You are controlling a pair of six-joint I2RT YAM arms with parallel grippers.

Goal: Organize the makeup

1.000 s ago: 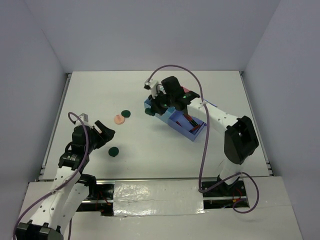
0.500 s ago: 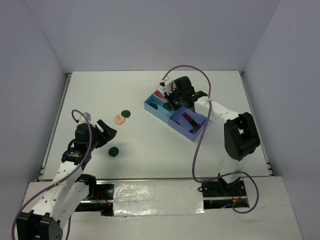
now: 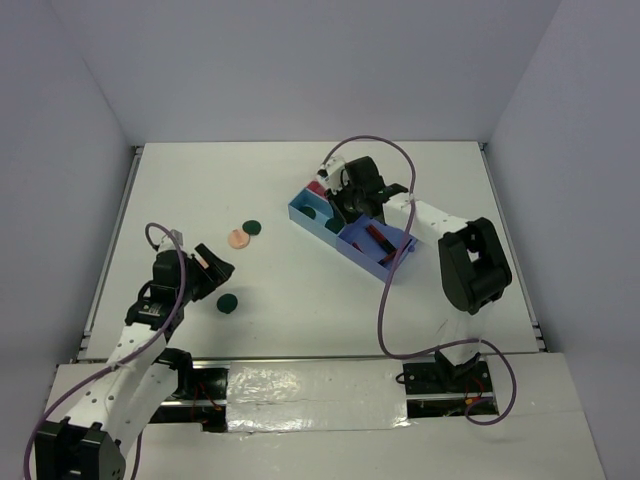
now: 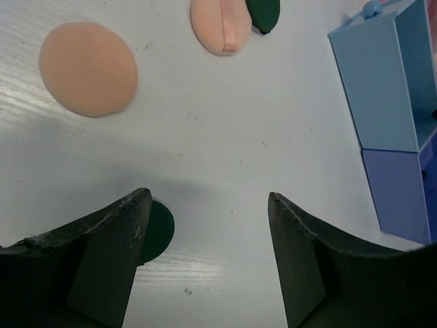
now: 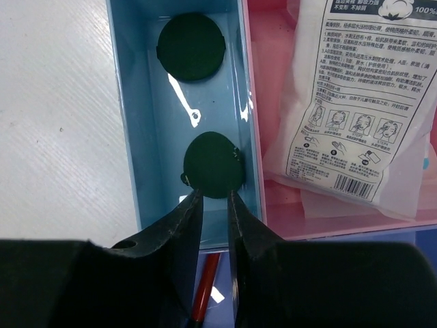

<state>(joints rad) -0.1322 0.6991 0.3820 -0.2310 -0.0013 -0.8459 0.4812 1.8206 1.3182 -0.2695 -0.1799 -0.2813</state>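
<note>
My right gripper [image 5: 215,195] hangs over the light-blue compartment of the blue tray [image 5: 123,102]. Its slightly open fingertips are just above a dark green disc [image 5: 213,164]. A second dark green disc [image 5: 191,46] lies further along that compartment. A white blue-printed packet [image 5: 355,102] lies in the pink compartment, and a red pencil [image 5: 207,287] shows below the fingers. My left gripper [image 4: 208,205] is open and empty above the table, with a dark green disc [image 4: 158,229] beside its left finger. Two peach discs [image 4: 87,68] [image 4: 220,24] and a green disc [image 4: 265,10] lie beyond.
In the top view the tray [image 3: 300,210] lies diagonally at centre right, with my right gripper [image 3: 335,208] over it and red pencils [image 3: 380,240] in its dark blue end. My left gripper [image 3: 212,268] is near the loose green disc [image 3: 228,301]. White walls surround the table.
My right gripper has carried the green disc from beside the tray's left end into the light-blue compartment and released it. My left gripper has stayed almost in place.
</note>
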